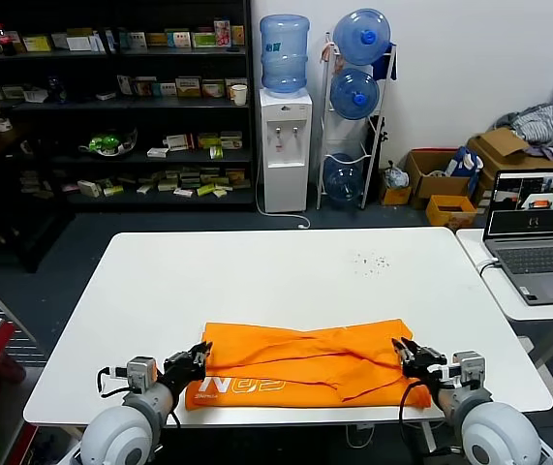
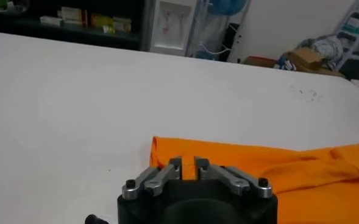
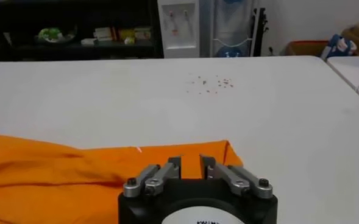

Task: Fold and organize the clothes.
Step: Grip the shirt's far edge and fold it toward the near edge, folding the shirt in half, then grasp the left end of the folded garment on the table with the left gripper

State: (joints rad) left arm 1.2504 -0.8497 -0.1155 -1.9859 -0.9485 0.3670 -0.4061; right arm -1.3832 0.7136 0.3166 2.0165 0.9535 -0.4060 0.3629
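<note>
- Item, orange T-shirt (image 1: 305, 366): we record it lying as a flattened, partly folded band across the near edge of the white surface (image 1: 286, 281), white lettering showing on the near left portion, loose ridges running along its length.
- Item, left pincer (image 1: 195, 363): we find it at the shirt's left end, low over the cloth. In the left wrist view its fingertips (image 2: 175, 167) stand close together, only a thin slit between them, directly over the orange edge; we cannot tell whether fabric is caught in that slit.
- Item, right pincer (image 1: 408, 355): we find it at the shirt's right end. In the right wrist view its fingers (image 3: 174, 166) stand narrowly apart above the cloth corner; no fabric visibly held.
- Risk, in our judgement: a pinch taking only the top layer would peel the fold open rather than carry it.
- Risk: uneven lifting by the two arms would skew the band and deepen the wrinkles.
- Risk: the shirt sits near the surface's front edge; a pull toward us could drag it off.
</note>
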